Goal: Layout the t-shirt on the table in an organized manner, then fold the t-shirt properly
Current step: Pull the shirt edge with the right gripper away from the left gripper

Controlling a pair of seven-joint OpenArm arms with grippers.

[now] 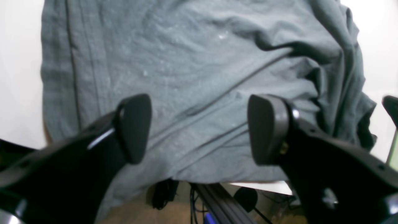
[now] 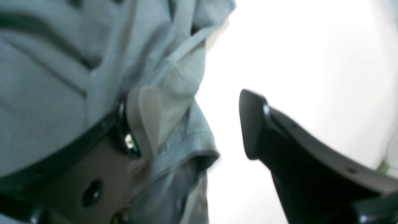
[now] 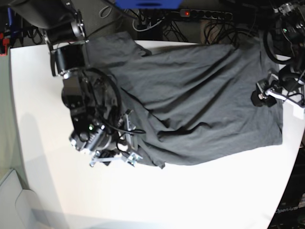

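Observation:
The dark grey t-shirt (image 3: 200, 90) lies spread but creased across the white table (image 3: 190, 200), with bunched folds along its left side. My right gripper (image 3: 125, 155) sits at the shirt's lower left corner. In the right wrist view the right gripper (image 2: 199, 124) is open, a hemmed fold of the t-shirt (image 2: 174, 93) draped against one finger (image 2: 144, 118) and the other finger (image 2: 252, 124) over bare table (image 2: 295, 46). My left gripper (image 1: 200, 129) hovers open above the t-shirt (image 1: 186, 62) near the table edge, nothing between its pads; in the base view the left gripper (image 3: 261, 98) is at the shirt's right edge.
Cables and a power strip (image 3: 200, 14) run beyond the table's far edge. Below the table edge in the left wrist view are a dark rail and more cables (image 1: 217, 202). A pale box-like object (image 3: 19, 205) sits off the table's lower left.

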